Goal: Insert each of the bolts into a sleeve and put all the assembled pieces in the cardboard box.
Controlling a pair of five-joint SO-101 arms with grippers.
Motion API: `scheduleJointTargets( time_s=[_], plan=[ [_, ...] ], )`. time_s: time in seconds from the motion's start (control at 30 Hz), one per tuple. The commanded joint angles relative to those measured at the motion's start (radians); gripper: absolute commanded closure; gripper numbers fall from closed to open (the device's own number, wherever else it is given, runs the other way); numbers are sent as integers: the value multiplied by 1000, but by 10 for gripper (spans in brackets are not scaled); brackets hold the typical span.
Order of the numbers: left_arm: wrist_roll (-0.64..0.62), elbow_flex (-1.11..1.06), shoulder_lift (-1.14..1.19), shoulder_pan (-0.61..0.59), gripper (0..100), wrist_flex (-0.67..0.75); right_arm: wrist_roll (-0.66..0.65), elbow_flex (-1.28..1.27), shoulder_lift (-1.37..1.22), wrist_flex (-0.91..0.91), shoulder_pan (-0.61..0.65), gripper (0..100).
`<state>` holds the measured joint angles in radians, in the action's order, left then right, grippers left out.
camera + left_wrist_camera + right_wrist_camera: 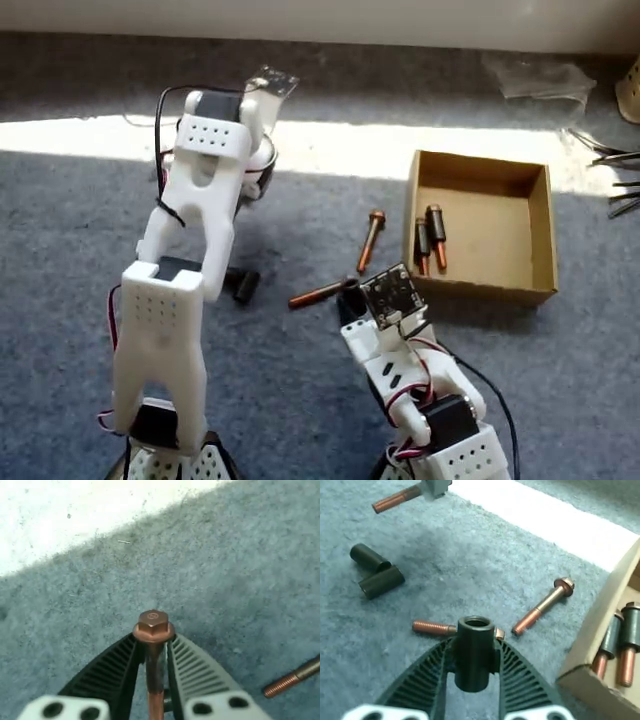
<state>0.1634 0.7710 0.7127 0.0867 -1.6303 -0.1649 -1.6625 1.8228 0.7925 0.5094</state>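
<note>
- Grey carpet [300,400]: there is open room between the two arms. A sunlit strip runs across the far side.
- Cardboard box [478,163]: it sits on the right arm's side, near the right gripper [474,645]. Two assembled pieces [430,240] lie inside against the wall facing the arms. That wall is the edge to clear later.
- Left gripper [153,639]: it is clamped on a bolt [153,625]. The hex head sits past the fingertips and the shank runs back between the jaws, along their length.
- Right gripper: it is clamped on a sleeve [475,667]. The open bore mouth sits just past the fingertips, at the end away from the wrist.
- Key relation (judgement): the held bolt is well apart from the held sleeve, on the side away from the box. The threaded tip and the bore do not yet share an axis, so both arms need to converge over the open carpet.
- Loose bolts: one [432,627] lies crosswise just behind the held sleeve. Another [545,605] lies between the held sleeve and the box.
- Two spare sleeves [377,572] lie touching each other, toward the left arm.
</note>
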Motion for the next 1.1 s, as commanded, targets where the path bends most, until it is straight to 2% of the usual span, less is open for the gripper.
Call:
scheduleJointTargets(
  time_s=[0.0, 0.1, 0.37, 0.57, 0.67, 0.8, 1.07],
  plan=[
    [-3, 61, -160, 64, 995, -57, -11, -51, 12, -137, 10, 994],
    [-44, 61, -209, 61, 995, -74, -11, -76, 12, -191, 10, 994],
    [-48, 53, -331, 64, 995, -107, -5, -84, 12, -291, 13, 994],
    [-48, -84, -492, 68, 995, -103, -5, -85, 12, -323, 21, 994],
    [-46, -176, -599, 68, 995, -97, -5, -85, 12, -323, 71, 994],
    [-46, -346, -742, 68, 995, -21, -8, -84, 12, -325, 136, 994],
    [-44, -737, -1041, 68, 995, 206, -5, -85, 10, -458, 137, 994]
  ],
)
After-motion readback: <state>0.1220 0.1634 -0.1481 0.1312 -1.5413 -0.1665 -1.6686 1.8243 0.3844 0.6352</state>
